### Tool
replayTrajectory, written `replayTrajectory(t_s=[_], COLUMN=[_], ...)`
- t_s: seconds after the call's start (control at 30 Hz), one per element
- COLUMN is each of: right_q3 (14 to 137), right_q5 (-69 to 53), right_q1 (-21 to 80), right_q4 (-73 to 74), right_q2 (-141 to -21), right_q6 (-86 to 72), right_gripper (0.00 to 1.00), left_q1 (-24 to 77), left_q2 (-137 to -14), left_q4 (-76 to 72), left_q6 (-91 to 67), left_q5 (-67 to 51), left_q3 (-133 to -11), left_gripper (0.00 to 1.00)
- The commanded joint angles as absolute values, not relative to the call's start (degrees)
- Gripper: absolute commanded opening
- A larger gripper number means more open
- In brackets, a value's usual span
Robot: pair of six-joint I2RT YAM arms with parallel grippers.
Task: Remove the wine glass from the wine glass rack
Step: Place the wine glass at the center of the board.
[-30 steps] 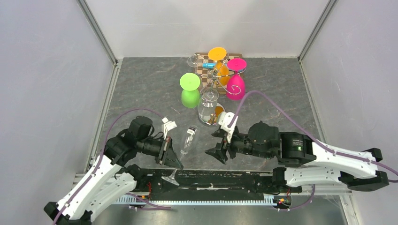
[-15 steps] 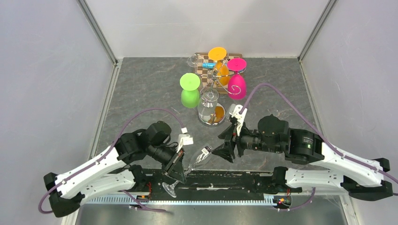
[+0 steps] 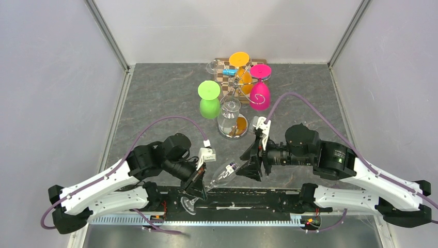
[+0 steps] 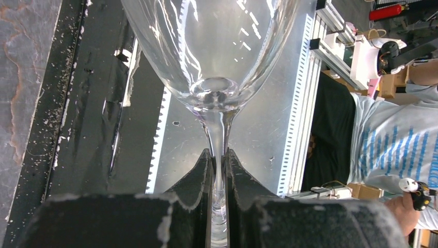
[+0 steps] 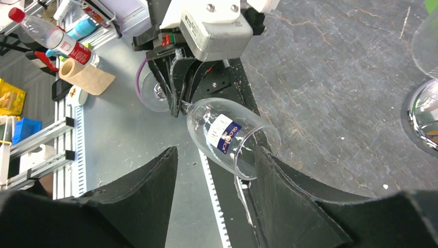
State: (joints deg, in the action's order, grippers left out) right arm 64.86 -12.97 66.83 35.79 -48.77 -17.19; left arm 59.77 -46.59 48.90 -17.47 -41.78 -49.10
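Bright, even light, seemingly from overhead; 3 sharp views, with glare streaking the wine glass (image 4: 206, 41).

Low in the centre, the wine glass (image 3: 223, 172) sits between left gripper (image 3: 199, 182) and right gripper (image 3: 253, 164); the wine glass rack (image 3: 236, 82) stands above it.

Both arms fold inward, wrists facing each other; left gripper (image 3: 200, 185), jaws pinched on wine glass (image 3: 223, 173) stem; right gripper (image 3: 247, 163), jaws spread apart.
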Motion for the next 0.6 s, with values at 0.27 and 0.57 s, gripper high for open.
replayTrajectory(t_s=[0.27,0.57], right_q3=[66.28,69.46], right_q5=[-18.09,-20.39], right_q1=[65.92,65.66], right_q4=[35.55,37.77], right_q2=[-48.86,-50.5], right_q6=[-17.1,-15.14], right_gripper=[0.56,0.45], left_q1=[60.27,60.3], left_q2=[-46.16,-46.84], left_q4=[43.62,44.11], left_q6=[-11.47,-7.66], left_q5=[-42.54,-42.45], left_q3=[-54.07,-56.31], left_gripper=[0.02,0.02])
